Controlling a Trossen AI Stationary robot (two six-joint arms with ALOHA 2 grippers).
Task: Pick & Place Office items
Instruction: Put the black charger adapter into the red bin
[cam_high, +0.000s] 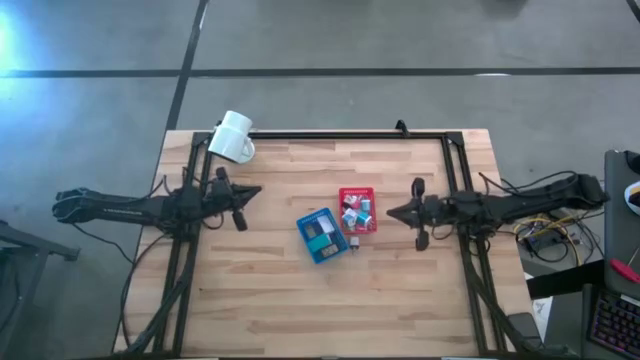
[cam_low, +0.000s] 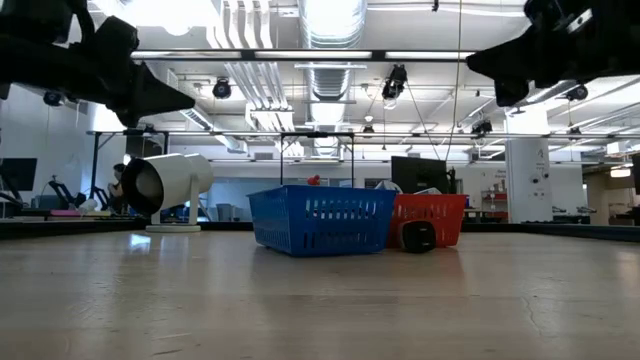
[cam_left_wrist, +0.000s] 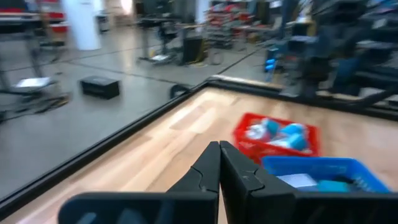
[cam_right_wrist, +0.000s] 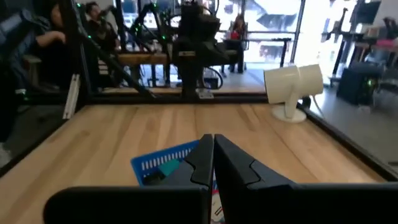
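Room: big workshop hall behind wooden table (cam_high: 260, 290)
High view: office items (cam_high: 355, 212) inside red tray (cam_high: 357, 190), blue tray (cam_high: 321, 236) at its 7 o'clock
Left wrist: left gripper (cam_left_wrist: 219, 149) pinched shut, empty
Right wrist: right gripper (cam_right_wrist: 212, 142) closed too, holding nothing

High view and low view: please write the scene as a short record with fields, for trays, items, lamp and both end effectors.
red tray: near table centre, holds several small office items
blue tray: touching the red tray's corner, holds a few items
loose item: small dark piece on the table by the red tray
white lamp: standing upright at the far left corner
left end effector: shut, empty, above the table left of the trays
right end effector: shut, empty, right of the trays
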